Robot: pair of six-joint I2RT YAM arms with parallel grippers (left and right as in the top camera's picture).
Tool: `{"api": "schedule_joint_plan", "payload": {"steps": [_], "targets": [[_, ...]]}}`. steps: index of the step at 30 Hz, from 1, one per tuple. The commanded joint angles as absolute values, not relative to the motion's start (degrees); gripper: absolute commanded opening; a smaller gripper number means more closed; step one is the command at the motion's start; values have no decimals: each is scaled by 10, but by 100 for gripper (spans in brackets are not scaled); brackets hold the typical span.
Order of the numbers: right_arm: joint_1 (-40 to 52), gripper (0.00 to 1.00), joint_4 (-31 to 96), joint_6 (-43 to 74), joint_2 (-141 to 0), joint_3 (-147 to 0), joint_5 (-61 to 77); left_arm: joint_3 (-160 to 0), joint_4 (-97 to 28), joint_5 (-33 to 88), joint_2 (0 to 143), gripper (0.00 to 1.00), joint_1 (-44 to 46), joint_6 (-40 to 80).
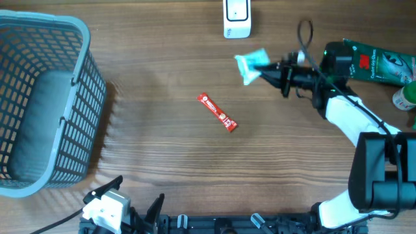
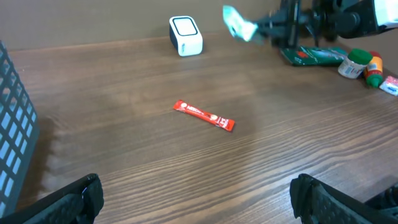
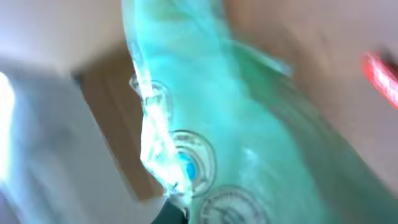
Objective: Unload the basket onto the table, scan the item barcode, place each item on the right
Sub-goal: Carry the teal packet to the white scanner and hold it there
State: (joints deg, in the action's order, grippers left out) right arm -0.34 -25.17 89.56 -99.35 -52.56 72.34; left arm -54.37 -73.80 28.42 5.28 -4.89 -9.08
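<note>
Pinched in right hand [image 1: 264,67]: teal packet [image 1: 249,64]

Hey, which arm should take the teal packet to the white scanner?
Right. The right gripper grips the teal packet close beside the white scanner; the left gripper is open, empty, and far from both.

mock shop checkout: scanner [image 1: 236,18], basket [image 1: 91,104], packaged goods [image 1: 383,62], wood table [image 1: 169,169]

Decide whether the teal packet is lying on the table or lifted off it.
Lifted. The right tool is shut on the teal packet, and the left wrist view shows it in the air above the table.
</note>
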Motion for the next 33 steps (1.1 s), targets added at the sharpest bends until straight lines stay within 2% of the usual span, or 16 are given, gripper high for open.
{"api": "schedule_joint_plan", "payload": {"steps": [1, 8, 11, 14, 26, 33], "targets": [[32, 5, -364, 681, -992, -533, 650, -543, -738, 289, 49, 100, -48, -86], [84, 6, -296, 610, -999, -535, 395, -543, -738, 289, 49, 100, -48, -86], [107, 11, -282, 569, -1002, -557, 321, -543, -738, 289, 49, 100, -48, -86], [119, 11, -237, 561, -1028, -613, 269, -543, -738, 289, 49, 100, -48, -86], [136, 6, -212, 628, -1320, -916, 335, -543, -738, 289, 49, 100, -48, -86], [156, 5, -139, 630, -1355, -961, 302, -543, -738, 289, 49, 100, -48, -86]]}}
